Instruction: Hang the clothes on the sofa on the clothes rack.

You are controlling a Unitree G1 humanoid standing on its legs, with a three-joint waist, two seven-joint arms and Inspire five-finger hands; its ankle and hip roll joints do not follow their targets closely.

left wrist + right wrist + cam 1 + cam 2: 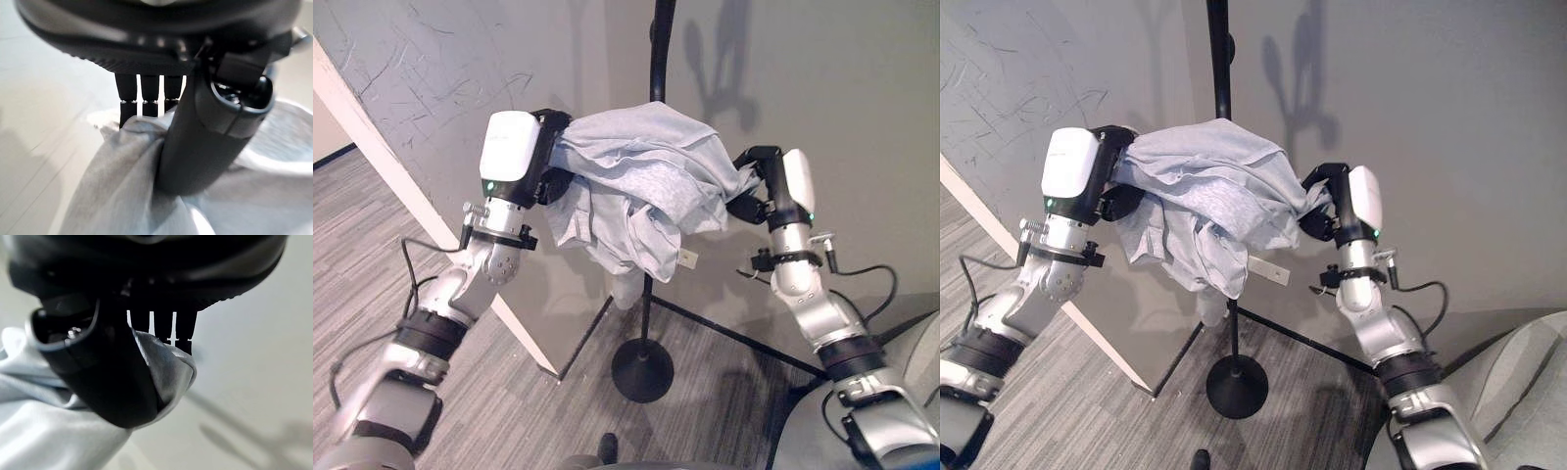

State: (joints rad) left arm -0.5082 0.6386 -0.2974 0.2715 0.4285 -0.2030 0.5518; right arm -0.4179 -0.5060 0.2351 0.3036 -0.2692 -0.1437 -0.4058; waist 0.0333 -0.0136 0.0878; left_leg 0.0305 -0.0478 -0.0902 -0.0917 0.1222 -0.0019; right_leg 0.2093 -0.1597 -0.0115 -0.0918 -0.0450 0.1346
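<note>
A light grey garment is held up bunched in front of the black clothes rack pole, draped between both hands, with folds hanging down toward the rack's round base. My left hand grips its left edge, thumb and fingers pinching the cloth. My right hand grips the right edge, thumb pressed on the cloth against the fingers. The garment hides the middle of the pole.
A grey wall stands close behind the rack. A white-edged panel leans from the upper left down to the floor. Grey striped carpet covers the floor. A grey sofa edge shows at the lower right.
</note>
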